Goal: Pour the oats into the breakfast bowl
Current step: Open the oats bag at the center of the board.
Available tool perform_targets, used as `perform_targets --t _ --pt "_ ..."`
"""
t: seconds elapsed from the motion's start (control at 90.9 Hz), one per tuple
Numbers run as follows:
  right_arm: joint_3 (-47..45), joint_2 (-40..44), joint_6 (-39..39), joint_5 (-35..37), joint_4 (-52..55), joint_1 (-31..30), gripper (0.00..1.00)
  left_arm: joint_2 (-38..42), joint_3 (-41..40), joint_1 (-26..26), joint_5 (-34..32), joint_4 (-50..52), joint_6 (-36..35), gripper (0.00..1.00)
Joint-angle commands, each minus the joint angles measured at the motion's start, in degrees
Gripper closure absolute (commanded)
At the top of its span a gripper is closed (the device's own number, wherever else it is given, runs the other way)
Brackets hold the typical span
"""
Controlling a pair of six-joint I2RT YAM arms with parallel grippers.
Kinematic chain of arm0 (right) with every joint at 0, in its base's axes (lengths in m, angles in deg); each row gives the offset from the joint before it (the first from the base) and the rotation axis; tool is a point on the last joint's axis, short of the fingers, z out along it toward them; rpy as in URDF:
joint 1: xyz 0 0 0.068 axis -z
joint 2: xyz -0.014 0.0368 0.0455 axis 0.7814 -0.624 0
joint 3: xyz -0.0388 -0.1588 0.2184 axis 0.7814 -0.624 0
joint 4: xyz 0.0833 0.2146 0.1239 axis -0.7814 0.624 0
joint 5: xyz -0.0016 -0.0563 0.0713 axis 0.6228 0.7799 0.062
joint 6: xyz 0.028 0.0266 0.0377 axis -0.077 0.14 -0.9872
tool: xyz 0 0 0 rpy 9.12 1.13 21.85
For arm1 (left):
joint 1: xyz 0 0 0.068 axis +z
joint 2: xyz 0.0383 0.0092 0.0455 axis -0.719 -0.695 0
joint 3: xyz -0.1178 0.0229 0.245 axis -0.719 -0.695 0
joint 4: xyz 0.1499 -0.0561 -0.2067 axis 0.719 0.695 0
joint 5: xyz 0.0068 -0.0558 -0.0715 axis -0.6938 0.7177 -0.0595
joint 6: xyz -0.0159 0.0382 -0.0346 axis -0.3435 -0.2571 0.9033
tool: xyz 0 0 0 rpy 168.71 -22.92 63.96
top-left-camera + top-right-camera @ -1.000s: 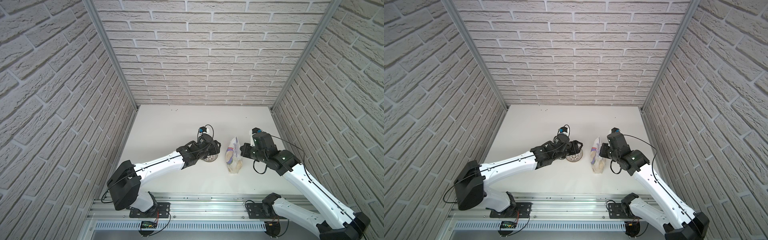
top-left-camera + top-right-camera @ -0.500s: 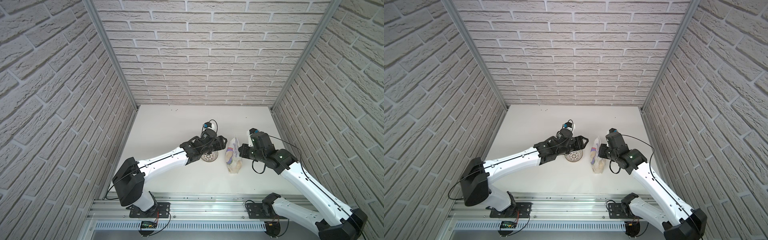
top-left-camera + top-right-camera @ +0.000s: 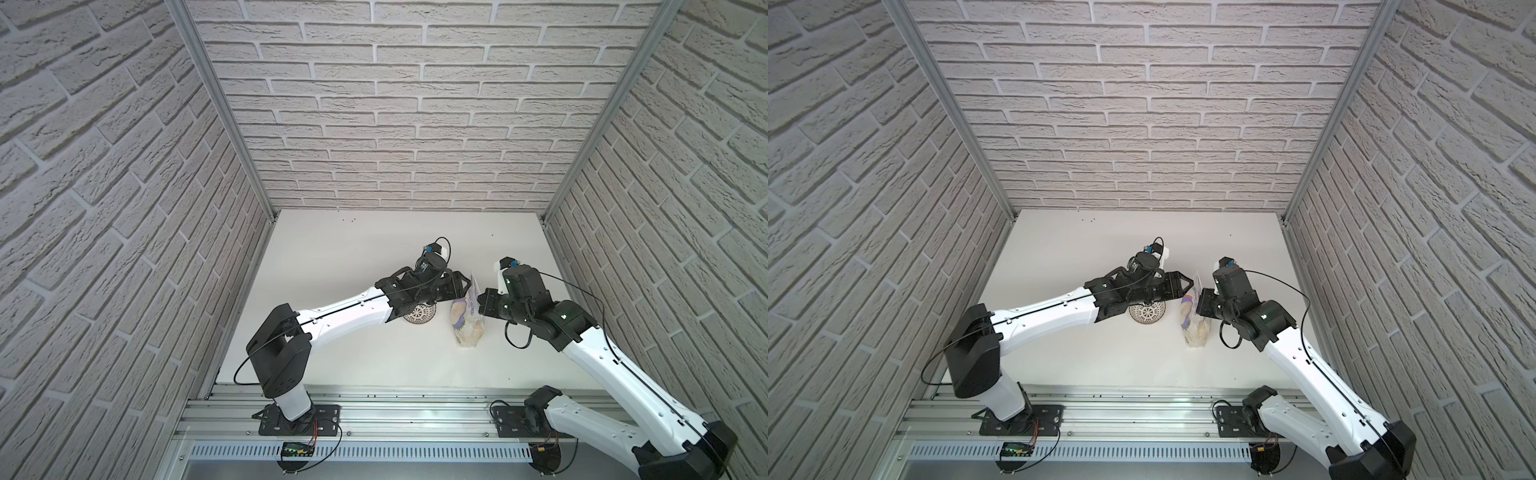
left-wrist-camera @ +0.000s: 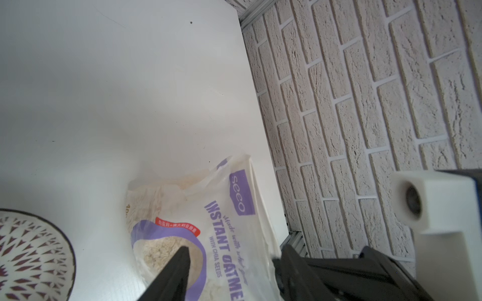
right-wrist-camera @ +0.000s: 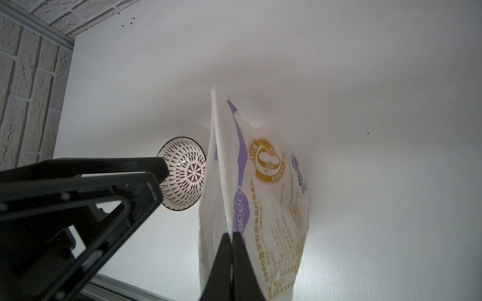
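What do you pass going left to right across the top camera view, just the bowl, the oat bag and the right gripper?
In a top view: breakfast bowl → bag of oats → right gripper, pinched shut on the bag's upper edge.

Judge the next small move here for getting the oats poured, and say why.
Probably ease the left gripper forward and close it on the oat bag. Its jaws stand open just short of the bag's top, while the right gripper is pinched shut on the top edge. The bag looks unopened, and the bowl beside it is empty.
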Motion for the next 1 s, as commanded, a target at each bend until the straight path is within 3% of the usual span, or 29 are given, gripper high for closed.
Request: perform_targets --t 0.0,0.22,0.649,0.781,0.99 --pt "-1.82 0.66 -0.29 -0.98 1.01 -0.07 0.96 -1.88 3.32 -0.51 2.21 -0.19 0.17 0.42" --pt "-2.1 0.75 -0.55 -1.1 0.63 -0.08 0.96 -4.84 6.33 -0.76 2.41 3.46 0.72 0.47" --pt "-2.19 2.27 0.15 -0.21 -0.63 -0.06 0.97 -8.37 10.24 -0.82 2.56 8.9 1.92 0.83" --pt "-0.96 2.76 2.98 3.41 0.03 -0.08 0.96 -10.07 14.54 -0.25 2.84 12.25 1.39 1.0" --pt "2.91 1.43 5.54 16.75 1.47 0.02 0.97 -14.81 29.87 1.85 0.68 31.19 -3.06 1.0"
